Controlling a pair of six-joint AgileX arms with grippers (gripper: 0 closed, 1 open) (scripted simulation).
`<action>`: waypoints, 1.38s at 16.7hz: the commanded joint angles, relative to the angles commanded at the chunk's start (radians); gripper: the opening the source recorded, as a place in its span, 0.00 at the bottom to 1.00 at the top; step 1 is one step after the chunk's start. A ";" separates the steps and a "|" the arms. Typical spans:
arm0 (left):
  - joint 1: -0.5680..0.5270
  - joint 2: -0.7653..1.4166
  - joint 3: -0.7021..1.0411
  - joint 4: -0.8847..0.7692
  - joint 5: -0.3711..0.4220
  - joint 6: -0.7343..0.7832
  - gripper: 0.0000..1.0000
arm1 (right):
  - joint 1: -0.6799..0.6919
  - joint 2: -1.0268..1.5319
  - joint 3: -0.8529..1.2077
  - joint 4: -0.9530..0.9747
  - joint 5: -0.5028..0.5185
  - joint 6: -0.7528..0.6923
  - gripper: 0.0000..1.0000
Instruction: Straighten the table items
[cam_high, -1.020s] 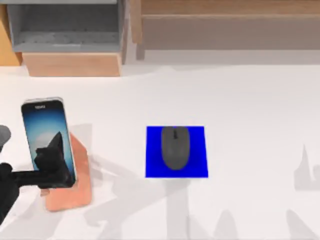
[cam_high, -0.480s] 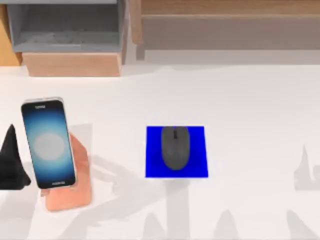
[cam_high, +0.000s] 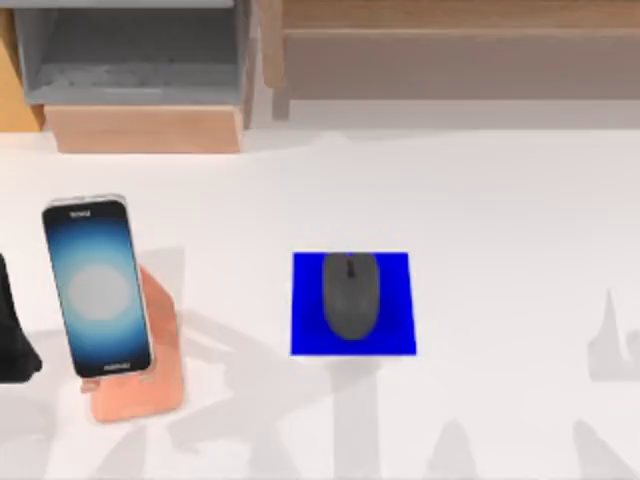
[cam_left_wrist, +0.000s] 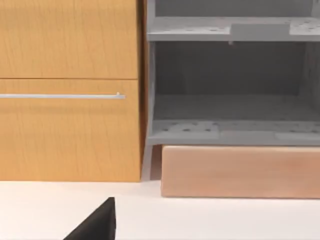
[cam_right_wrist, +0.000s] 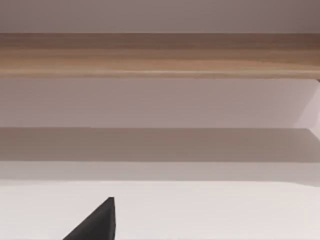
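Dark grey mouse sits squarely on the blue pad, mid-table. The lit smartphone leans on its copper-pink stand at the left.

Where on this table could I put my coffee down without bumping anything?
The widest bare stretch of table runs right of the blue mouse pad carrying the computer mouse. Another runs between pad and shelving. The left is crowded: smartphone, copper-pink stand and left gripper at the edge.

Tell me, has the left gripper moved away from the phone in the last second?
Yes. The left gripper has pulled back toward the table's left edge, clear of the phone, which rests on the copper-pink stand.
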 joint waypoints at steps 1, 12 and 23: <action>0.000 0.000 0.000 0.000 0.000 0.000 1.00 | 0.000 0.000 0.000 0.000 0.000 0.000 1.00; 0.000 0.000 0.000 0.000 0.000 0.000 1.00 | -0.328 0.567 0.011 0.419 -0.232 -0.014 1.00; 0.000 0.000 0.000 0.000 0.000 0.000 1.00 | -0.739 1.782 0.310 1.290 -0.578 -0.010 1.00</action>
